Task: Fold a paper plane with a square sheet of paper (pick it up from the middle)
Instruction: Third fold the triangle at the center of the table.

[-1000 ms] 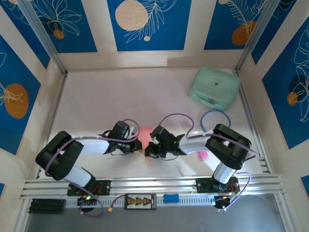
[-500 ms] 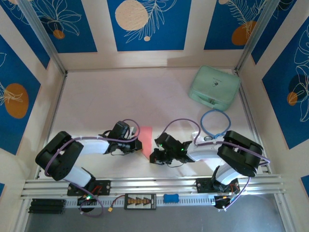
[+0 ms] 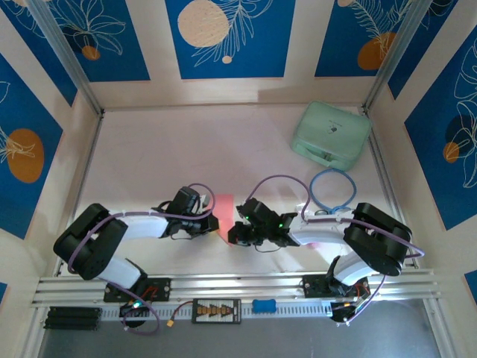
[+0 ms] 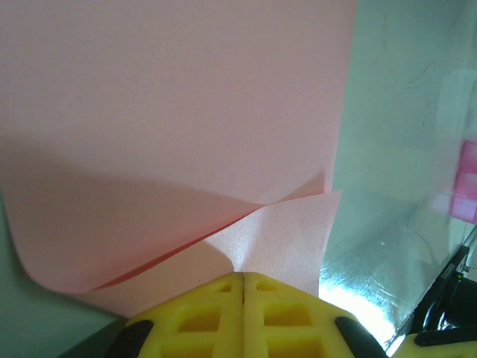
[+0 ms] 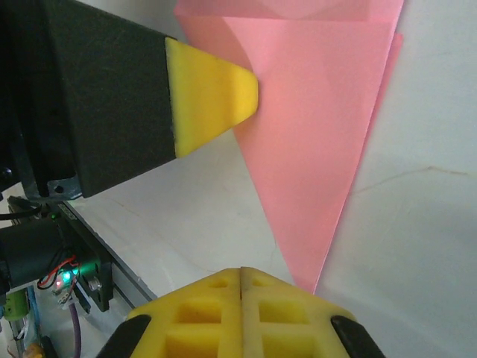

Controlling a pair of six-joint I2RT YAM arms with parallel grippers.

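One table [image 3: 186,149]: pale and walled in, with the arm bases along its 6 o'clock edge.
Two arms: the left arm [image 3: 141,224] reaches in from 7 o'clock and the right arm [image 3: 328,227] from 5 o'clock. Both lie low and bend toward the middle.
Mint-green case [image 3: 330,134]: at 1 o'clock on the table, well apart from both grippers.
Blue loop [image 3: 333,190]: on the table at the case's 6 o'clock, near the right arm.
Salmon-pink paper [image 3: 224,216]: flat on the table toward 6 o'clock, between the two grippers. It is partly folded, narrowing to a long point on the right gripper's side, with a flap turned over on the left gripper's side.
Left gripper [image 3: 215,224]: at the paper's 9 o'clock, yellow fingers pressed together with no gap. One fingertip touches the paper's edge; I cannot tell whether any paper is pinched.
Right gripper [image 3: 232,237]: at the paper's 5 o'clock, fingers fully closed with nothing between them. The paper's point lies just beside the fingertips.
Small pink object [image 4: 468,179]: blurred, at 3 o'clock in the left wrist view, apart from the paper.
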